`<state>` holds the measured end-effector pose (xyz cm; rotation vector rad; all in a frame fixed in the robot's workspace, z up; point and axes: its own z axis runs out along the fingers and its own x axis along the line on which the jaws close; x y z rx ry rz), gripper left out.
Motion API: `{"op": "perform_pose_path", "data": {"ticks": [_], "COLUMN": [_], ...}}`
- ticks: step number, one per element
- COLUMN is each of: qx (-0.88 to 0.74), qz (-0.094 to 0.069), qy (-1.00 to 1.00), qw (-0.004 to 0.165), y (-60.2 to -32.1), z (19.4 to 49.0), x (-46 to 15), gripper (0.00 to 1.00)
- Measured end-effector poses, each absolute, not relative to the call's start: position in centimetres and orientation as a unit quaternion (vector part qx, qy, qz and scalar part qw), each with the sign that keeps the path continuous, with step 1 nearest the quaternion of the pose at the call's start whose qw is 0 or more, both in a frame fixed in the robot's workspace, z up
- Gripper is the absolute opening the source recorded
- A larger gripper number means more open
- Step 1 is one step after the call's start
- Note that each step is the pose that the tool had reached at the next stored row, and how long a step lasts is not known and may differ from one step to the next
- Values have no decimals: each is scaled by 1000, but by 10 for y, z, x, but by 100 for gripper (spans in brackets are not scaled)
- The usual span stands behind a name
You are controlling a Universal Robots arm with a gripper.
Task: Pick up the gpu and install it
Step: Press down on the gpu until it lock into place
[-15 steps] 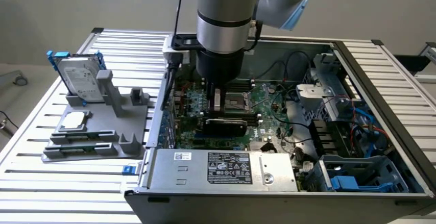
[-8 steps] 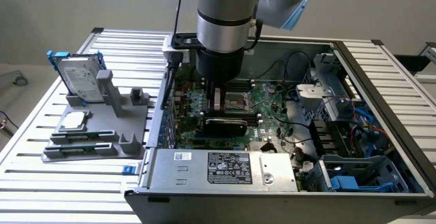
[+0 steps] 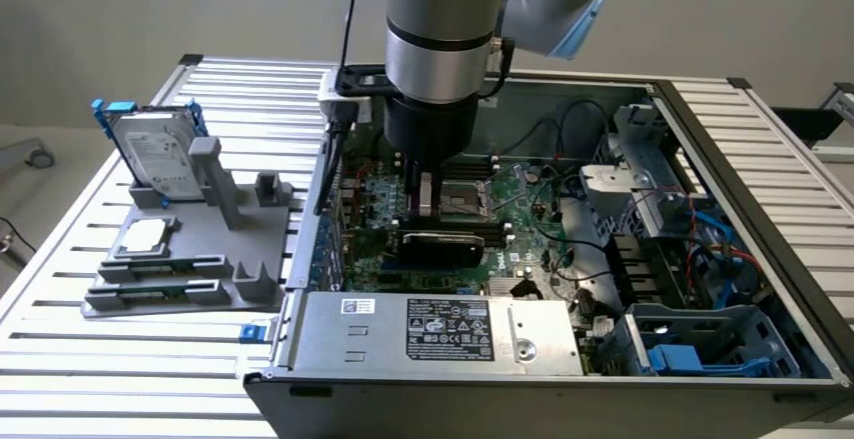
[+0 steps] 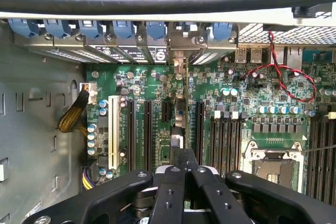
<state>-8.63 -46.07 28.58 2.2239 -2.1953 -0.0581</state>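
Tool: we see the tool [image 4: 185, 169] pressed together, holding nothing.
Card: it stands on edge at the motherboard [image 4: 262, 93] slots, inside the open case [image 3: 707, 149].
Stand: at nine o'clock of the case in the exterior view, a grey stand [image 3: 187, 259] rests on the bench [image 3: 134, 379].

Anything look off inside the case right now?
Nothing stands out. The gpu stands upright over the motherboard, parallel to its slots, with the pincer shut on nothing. No loose parts or damage visible.
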Motion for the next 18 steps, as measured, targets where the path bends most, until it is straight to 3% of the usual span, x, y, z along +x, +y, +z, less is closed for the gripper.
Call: {"op": "perform_pose_path", "data": {"ticks": [18], "qx": [714], "qz": [-18], "qy": [-699], "qw": [8], "y": [-455], "z": [276], "x": [-92], "gripper": [11]}}
